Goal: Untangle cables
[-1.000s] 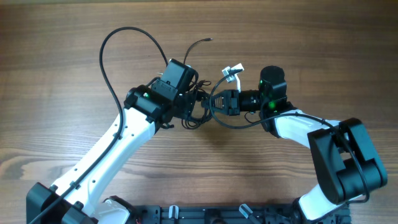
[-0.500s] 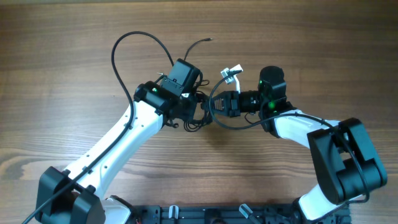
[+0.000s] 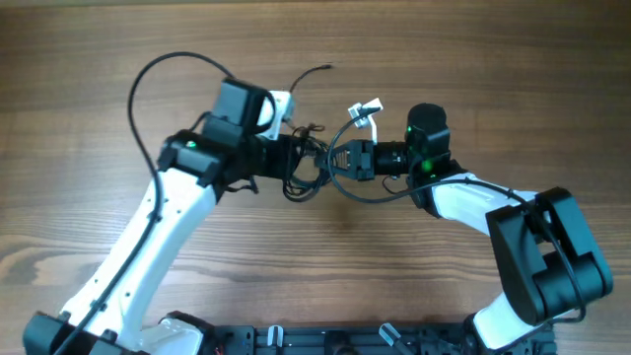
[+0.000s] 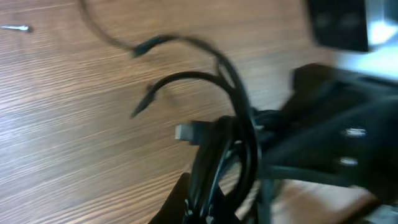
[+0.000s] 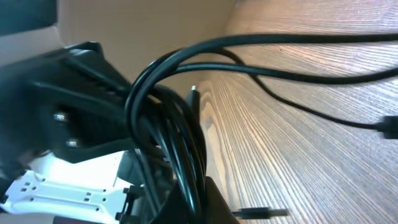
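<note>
Gripping the cables (image 3: 308, 176) from either side, my left pincer (image 3: 286, 158) and right pincer (image 3: 340, 161) both clench one bunched knot, so untangling looks barely begun.

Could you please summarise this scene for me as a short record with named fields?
surface: wooden table
cables: thin black cords bunched in one tangle between the two pincers
loose end: one plug tip trailing away from the tangle on the far side
left pincer: closed on the tangle's left side
right pincer: closed on the tangle's right side
white camera mount: fixed to the right pincer
task state: cables not yet separated
</note>
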Motion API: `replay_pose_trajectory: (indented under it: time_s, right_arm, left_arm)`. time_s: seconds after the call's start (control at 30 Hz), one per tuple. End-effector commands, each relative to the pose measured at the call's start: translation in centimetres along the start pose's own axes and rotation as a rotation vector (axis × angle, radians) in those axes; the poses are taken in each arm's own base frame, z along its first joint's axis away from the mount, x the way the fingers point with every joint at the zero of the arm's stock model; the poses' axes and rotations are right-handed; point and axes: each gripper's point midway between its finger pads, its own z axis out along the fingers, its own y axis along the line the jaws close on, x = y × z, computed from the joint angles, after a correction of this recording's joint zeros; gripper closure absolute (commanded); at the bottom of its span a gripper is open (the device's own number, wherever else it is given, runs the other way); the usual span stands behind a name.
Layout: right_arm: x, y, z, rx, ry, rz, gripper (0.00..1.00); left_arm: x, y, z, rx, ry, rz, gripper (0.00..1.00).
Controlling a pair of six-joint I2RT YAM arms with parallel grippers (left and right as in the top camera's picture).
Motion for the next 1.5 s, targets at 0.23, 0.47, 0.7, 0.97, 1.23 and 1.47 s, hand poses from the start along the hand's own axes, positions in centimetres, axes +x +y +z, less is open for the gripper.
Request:
replay_pose_trajectory:
  time_s: [0.23, 0.47, 0.7, 0.97, 1.23, 1.47]
  right_arm:
    - [-2.0, -3.1, -2.4, 0.102, -0.121, 0.117, 0.00]
    - [-1.1, -1.5, 1.5, 0.088, -0.117, 0.186, 0.06]
    - [-3.3, 0.1, 4.0, 0.080, -0.293, 0.280, 0.36]
    - [-3.6, -0.2, 3.9, 0.088, -0.318, 0.326, 0.78]
    - [-0.3, -5.3, 3.0, 0.285, -0.237, 0.426, 0.96]
    - [-1.7, -7.8, -1.6, 0.359, -0.229, 0.208, 0.95]
  left_arm:
    - [-3.6, 3.2, -2.8, -0.043, -0.176, -0.306, 0.96]
    - [-4.7, 6.9, -3.7, -0.181, -0.334, -0.807, 0.96]
    - [-4.4, 5.4, -2.9, -0.190, -0.323, -0.773, 0.96]
    - [-4.2, 3.6, -2.4, -0.170, -0.308, -0.721, 0.96]
    - [-6.5, 6.6, -4.7, -0.253, -0.474, -0.751, 0.96]
    - [-8.2, 8.3, -7.7, -0.192, -0.569, -0.803, 0.96]
